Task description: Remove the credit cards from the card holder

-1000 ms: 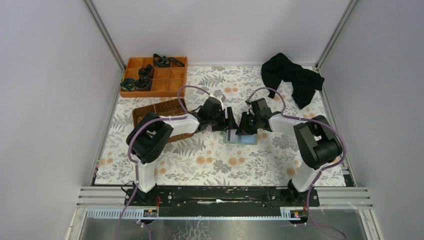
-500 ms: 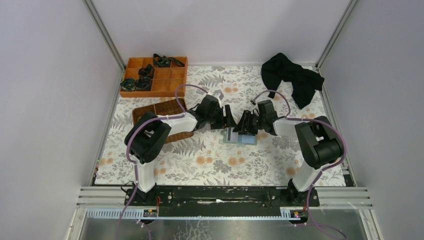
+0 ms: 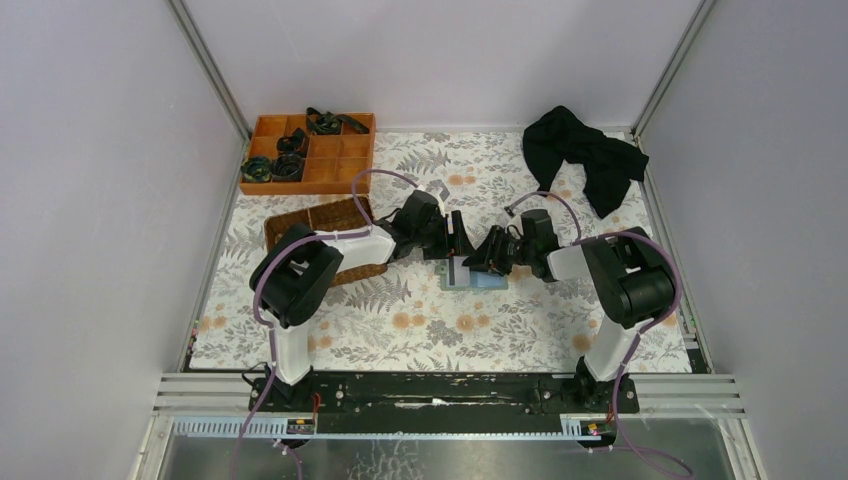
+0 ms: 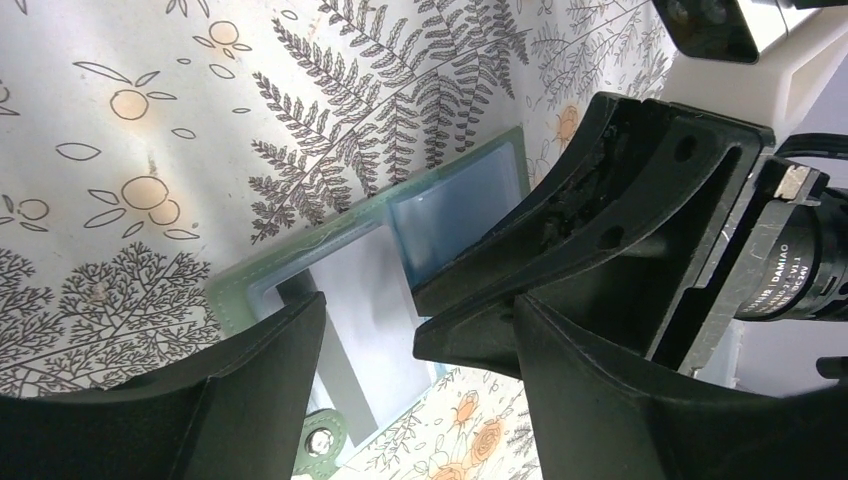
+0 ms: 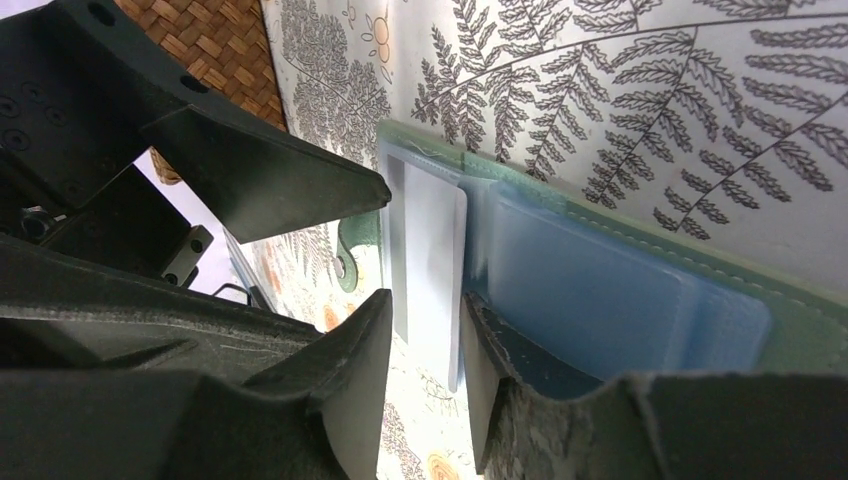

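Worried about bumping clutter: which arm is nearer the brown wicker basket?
Left. The left arm reaches across the wicker basket's near part; the right arm is beyond the card holder, well right of it.

left hand (image 3: pixel 461 238): low, fingers wide apart | right hand (image 3: pixel 476 258): low, fingers narrowly apart

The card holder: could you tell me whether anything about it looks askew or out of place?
In the open card holder, one whitish card sits partly drawn out of its pocket, between the fingers of the right hand. Otherwise nothing stands out.
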